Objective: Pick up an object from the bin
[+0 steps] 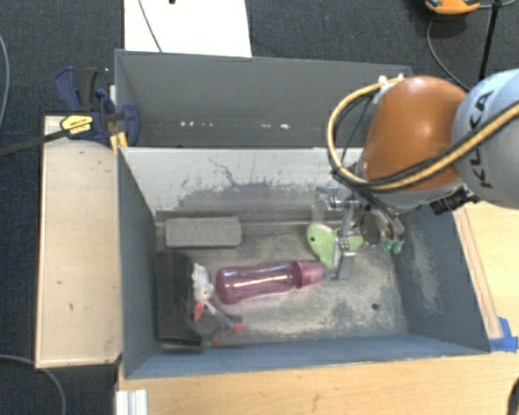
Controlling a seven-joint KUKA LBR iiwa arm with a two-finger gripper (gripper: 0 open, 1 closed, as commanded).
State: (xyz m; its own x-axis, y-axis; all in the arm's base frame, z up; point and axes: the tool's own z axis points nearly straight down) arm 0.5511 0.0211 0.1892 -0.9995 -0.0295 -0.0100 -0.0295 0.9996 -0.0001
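My gripper (pixel 343 251) hangs low in the right half of the bin, its metal fingers pointing down. A small light green thing (pixel 323 240) sits right against the fingers on their left side; whether it is between them I cannot tell. Just below and left lies a pink translucent bottle (pixel 264 281) on its side, its cap end near the fingertips.
A grey foam block (pixel 202 232) lies at the back left. A black flat object (pixel 175 308) lies along the left wall, with small red and white bits (pixel 209 305) beside it. The orange wrist cover and cables hang over the bin's right rear.
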